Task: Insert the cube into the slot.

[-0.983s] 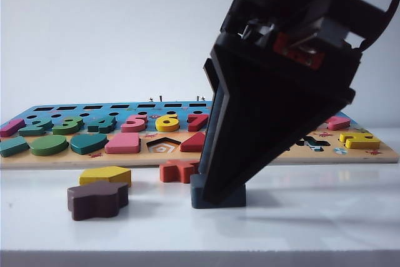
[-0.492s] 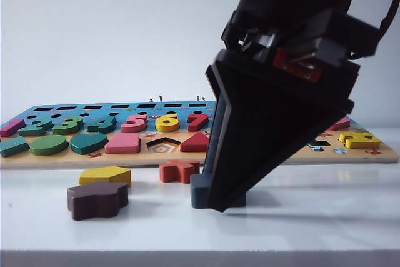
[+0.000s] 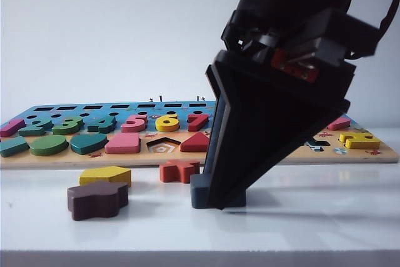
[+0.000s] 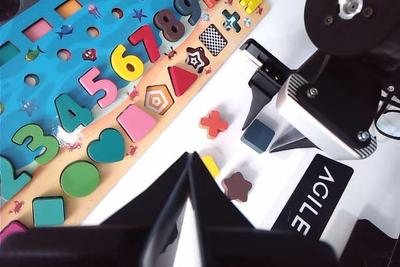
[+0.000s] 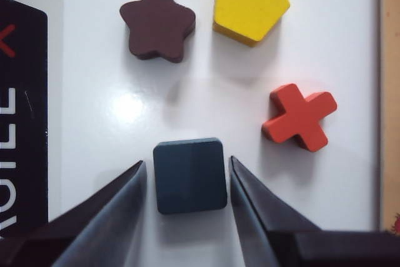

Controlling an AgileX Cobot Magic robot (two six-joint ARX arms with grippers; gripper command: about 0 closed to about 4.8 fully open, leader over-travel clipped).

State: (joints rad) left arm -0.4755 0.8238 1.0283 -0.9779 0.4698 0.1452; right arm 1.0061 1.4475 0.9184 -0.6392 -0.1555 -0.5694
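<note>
The cube [image 5: 189,175], a flat dark navy square block, lies on the white table in front of the puzzle board. My right gripper [image 5: 186,162] points down over it, open, one finger on each side with a thin gap showing at both. In the exterior view its black fingers [image 3: 250,148] hide most of the cube [image 3: 197,195]. The left wrist view shows the cube [image 4: 258,136] between those fingers. The slot [image 4: 213,39], a square checkerboard recess, sits on the board's wooden strip next to the star recess. My left gripper [image 4: 189,156] hovers above the table, shut and empty.
A red cross [image 5: 300,117], a yellow pentagon [image 5: 250,4] and a dark brown star [image 5: 156,23] lie loose on the table near the cube. The puzzle board [image 3: 62,159] with coloured numbers and shapes stretches behind them.
The right gripper's fingers have drawn in closer to the cube's sides. The cube has not moved, and the left arm is still.
</note>
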